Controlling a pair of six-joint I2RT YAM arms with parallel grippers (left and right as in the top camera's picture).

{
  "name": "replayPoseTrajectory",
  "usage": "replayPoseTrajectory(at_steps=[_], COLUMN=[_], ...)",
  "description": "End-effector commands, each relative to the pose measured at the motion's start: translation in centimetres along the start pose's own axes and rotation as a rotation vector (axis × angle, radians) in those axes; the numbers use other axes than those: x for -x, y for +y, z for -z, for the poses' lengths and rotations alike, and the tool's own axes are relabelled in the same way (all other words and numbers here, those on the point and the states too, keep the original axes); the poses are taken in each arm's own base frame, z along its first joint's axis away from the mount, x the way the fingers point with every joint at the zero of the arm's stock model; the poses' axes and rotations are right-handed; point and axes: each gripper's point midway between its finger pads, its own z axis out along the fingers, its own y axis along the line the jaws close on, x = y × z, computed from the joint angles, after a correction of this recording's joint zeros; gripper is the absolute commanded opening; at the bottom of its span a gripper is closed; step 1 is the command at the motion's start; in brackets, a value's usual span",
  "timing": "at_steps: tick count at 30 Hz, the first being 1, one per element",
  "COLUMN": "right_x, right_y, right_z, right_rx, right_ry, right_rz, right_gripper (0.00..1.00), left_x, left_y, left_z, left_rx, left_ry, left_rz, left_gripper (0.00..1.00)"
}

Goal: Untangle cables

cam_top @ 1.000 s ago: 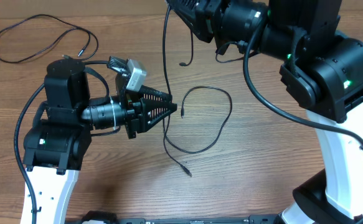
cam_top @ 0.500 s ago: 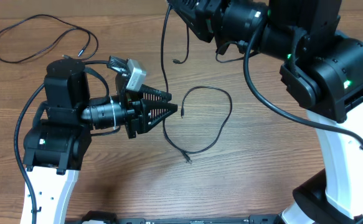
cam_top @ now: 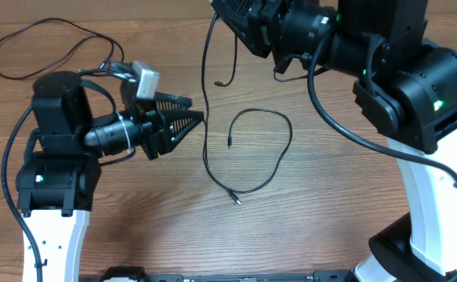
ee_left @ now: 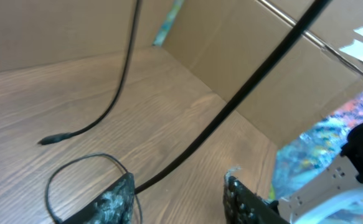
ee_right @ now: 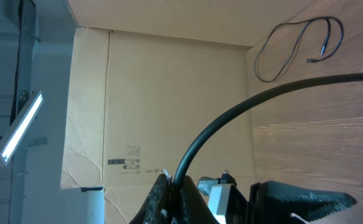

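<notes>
Overhead and wrist views: you are looking at a brown wood-grain table (cam_top: pixel 134 219) with three thin black cables on or above it. The right gripper (ee_right: pixel 172 183), at the upper centre of the overhead frame, is pinching one long thin black cable (cam_top: pixel 204 94) between fingers that are closed tight on it. That cable is hanging steeply down through the middle of the frame and is ending in a small plug (cam_top: pixel 237 200) lying on the wood at lower centre. A short tail with a second plug (cam_top: pixel 219 82) is dangling just beside it, clear of the table. The left gripper (cam_top: pixel 197 110) is pointing toward the right of the frame with its jaws standing apart, and in its wrist view the hanging cable is crossing the gap between the two fingertips (ee_left: pixel 122 190); you cannot tell whether it is touching them. A second black cable, curled in an open loop (cam_top: pixel 291 133), is lying right of centre. The third black cable, loosely looped (cam_top: pixel 12 77), is resting in the upper left corner, well apart from both grippers.
</notes>
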Motion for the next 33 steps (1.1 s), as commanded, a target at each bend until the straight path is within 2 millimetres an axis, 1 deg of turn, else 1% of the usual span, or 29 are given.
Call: replayPoseTrajectory(at_steps=[1,6,8,9,11,17,19,20,21,23,25,27,28,31,33], right_x=[0.4,-0.2,-0.6,-0.8,-1.1,-3.0,-3.7,-3.8,-3.9,-3.7,-3.7,-3.7,-3.7,-3.7,-3.7], right_y=[0.2,0.4,0.8,1.0,1.1,1.5,2.0,2.1,2.3,2.4,2.4,2.4,2.4,2.4,2.4], right_z=[0.3,0.3,0.3,0.3,0.3,0.2,0.2,0.1,0.1,0.1,0.1,0.1,0.1,0.1,0.1], right_rx=[0.006,0.016,0.032,0.041,0.046,0.06,0.075,0.081,0.087,0.092,0.091,0.091,0.091,0.091,0.091], right_ry=[-0.02,0.016,0.039,0.049,0.07,0.141,0.171,0.173,0.171,0.164,0.163,0.163,0.163,0.163,0.163], right_rz=[0.0,-0.007,-0.004,-0.001,-0.015,-0.033,-0.027,-0.023,-0.019,-0.016,-0.017,-0.017,-0.017,-0.017,-0.016], right_gripper=[0.04,0.04,0.04,0.04,0.04,0.04,0.04,0.04,0.04,0.04,0.04,0.04,0.04,0.04,0.04], left_x=[0.2,0.2,0.1,0.0,-0.1,-0.2,-0.2,-0.3,-0.3,-0.4,-0.4,-0.5,-0.5,-0.5,-0.6], left_y=[-0.1,-0.4,-1.1,-2.0,-2.7,-2.6,-2.6,-2.8,-3.0,-3.6,-3.7,-3.7,-3.7,-3.7,-3.7], left_z=[0.2,0.1,0.0,0.0,0.1,-0.2,-0.3,-0.3,-0.3,-0.2,-0.1,-0.1,-0.1,-0.1,-0.1], left_rx=[-0.009,-0.021,-0.062,-0.112,-0.148,-0.155,-0.163,-0.176,-0.195,-0.235,-0.243,-0.243,-0.242,-0.243,-0.243], left_ry=[-0.006,-0.002,0.002,0.005,0.007,0.012,0.015,0.017,0.019,0.021,0.023,0.025,0.025,0.026,0.027], left_rz=[0.007,0.002,-0.029,-0.06,-0.082,-0.088,-0.081,-0.079,-0.076,-0.073,-0.07,-0.066,-0.065,-0.064,-0.06], left_gripper=[0.55,0.56,0.63,0.72,0.72,0.72,0.68,0.65,0.6,0.54,0.49,0.4,0.38,0.36,0.33])
